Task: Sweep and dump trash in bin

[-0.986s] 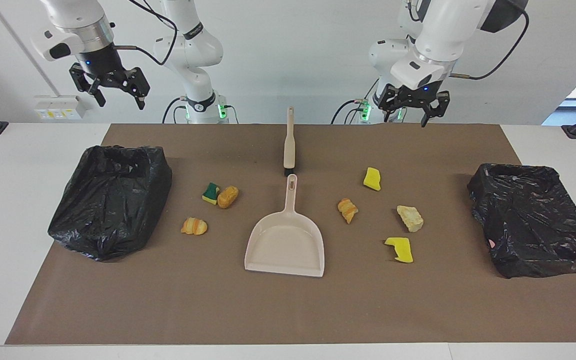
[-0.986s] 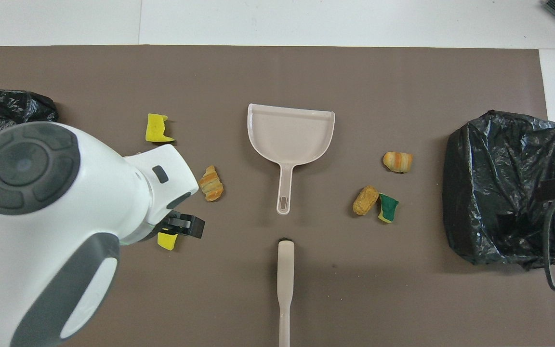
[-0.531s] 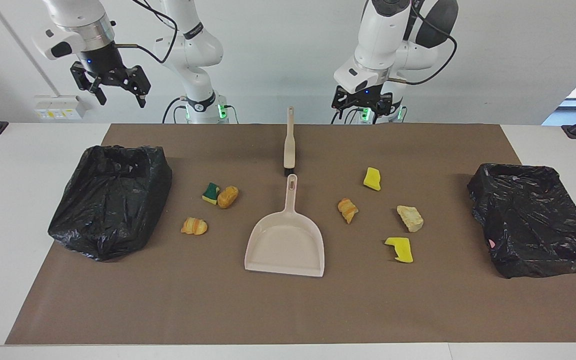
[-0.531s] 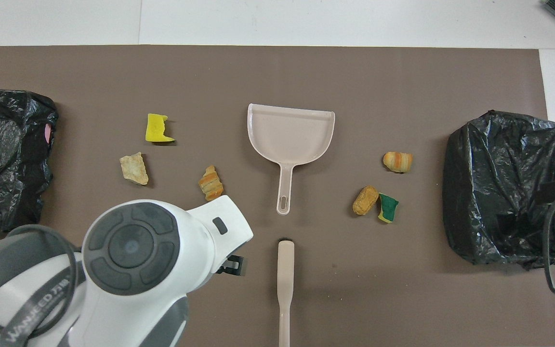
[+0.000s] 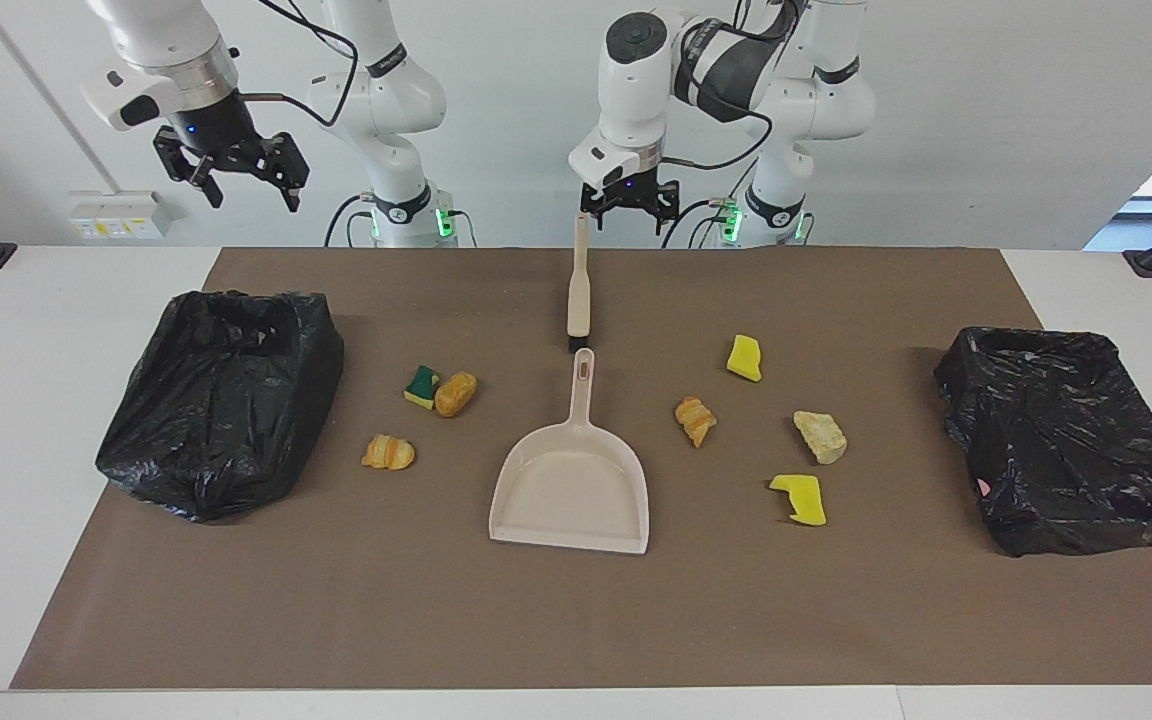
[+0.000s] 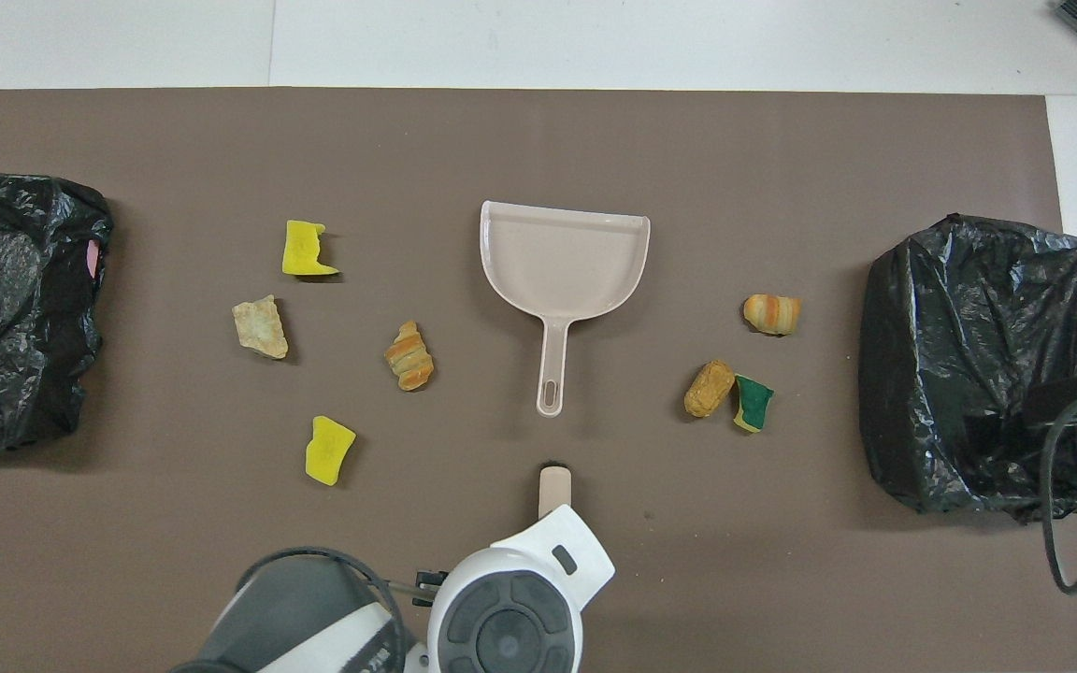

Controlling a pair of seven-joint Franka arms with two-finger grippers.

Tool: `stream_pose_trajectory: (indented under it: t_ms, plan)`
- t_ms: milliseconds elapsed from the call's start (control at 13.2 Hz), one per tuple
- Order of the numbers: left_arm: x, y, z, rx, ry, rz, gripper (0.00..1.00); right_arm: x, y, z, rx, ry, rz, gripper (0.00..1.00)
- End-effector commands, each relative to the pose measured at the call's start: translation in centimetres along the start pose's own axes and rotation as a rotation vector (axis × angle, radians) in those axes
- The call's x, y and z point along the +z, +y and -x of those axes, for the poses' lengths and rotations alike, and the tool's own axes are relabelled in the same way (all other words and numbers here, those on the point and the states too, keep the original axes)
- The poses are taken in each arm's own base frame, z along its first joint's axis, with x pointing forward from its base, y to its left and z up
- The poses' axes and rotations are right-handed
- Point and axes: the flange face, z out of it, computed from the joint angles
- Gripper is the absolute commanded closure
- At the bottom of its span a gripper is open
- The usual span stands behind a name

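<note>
Nothing is swept yet: all seven bits of trash [image 5: 696, 420] lie loose on the desk [image 5: 56, 400] around the dustpan [image 5: 572, 495], between two black-lined bins [image 5: 221, 400]. The left gripper [image 5: 626, 205], jaws apart, hangs over the untouched brush [image 5: 578, 290] handle; the right gripper [image 5: 236, 170], also apart, waits above its bin. Nothing blocks the brush.

L gripper [image 5: 629, 212] low, open; R gripper [image 5: 233, 180] raised, open.

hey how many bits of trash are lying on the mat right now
7. Toward the right arm's end: green-and-yellow sponge, bread roll, croissant. Toward the left arm's end: yellow chunks, croissant, pale lump.
</note>
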Motion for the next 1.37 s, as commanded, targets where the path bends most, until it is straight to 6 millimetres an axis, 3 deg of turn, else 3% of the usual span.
stream_pose_trajectory:
  t_ms: [0, 152, 303, 455, 683, 910, 1062, 1213, 1289]
  plan:
    - [3.6, 1.6, 2.3, -0.036, 0.023, -0.003, 0.0, 2.4, -0.5, -0.8, 0.006, -0.044, -0.016, 0.0]
    - [6.1, 3.1, 3.8, -0.064, 0.024, -0.011, 0.0, 3.6, -2.0, -2.4, -0.007, -0.028, -0.024, 0.0]
    - [9.0, 4.1, 4.3, -0.033, 0.035, 0.011, 0.0, 6.8, -2.7, -3.3, -0.027, -0.086, -0.049, 0.0]
    - [9.6, 4.7, 3.8, -0.017, 0.039, 0.053, 0.0, 8.8, -4.0, -4.0, -0.009, -0.049, -0.116, 0.0]
    - [10.5, 6.0, 4.7, 0.019, 0.021, 0.059, 0.0, 10.1, -7.3, -5.2, 0.008, -0.034, -0.112, 0.0]
    - [11.5, 7.5, 7.2, 0.071, -0.003, 0.036, 0.0, 12.2, -8.4, -6.6, 0.011, -0.05, -0.118, 0.0]
    - [11.6, 7.6, 7.4, 0.075, -0.006, 0.032, 0.0, 12.1, -10.2, -6.7, 0.033, -0.033, -0.116, 0.0]
    - [11.8, 7.5, 7.7, 0.077, -0.025, 0.012, 0.19, 13.2, -11.8, -7.2, 0.092, -0.056, -0.107, 0.0]
    - [11.9, 7.6, 8.0, 0.081, -0.028, 0.007, 0.22, 13.5, -12.7, -7.8, 0.087, -0.058, -0.112, 0.0]
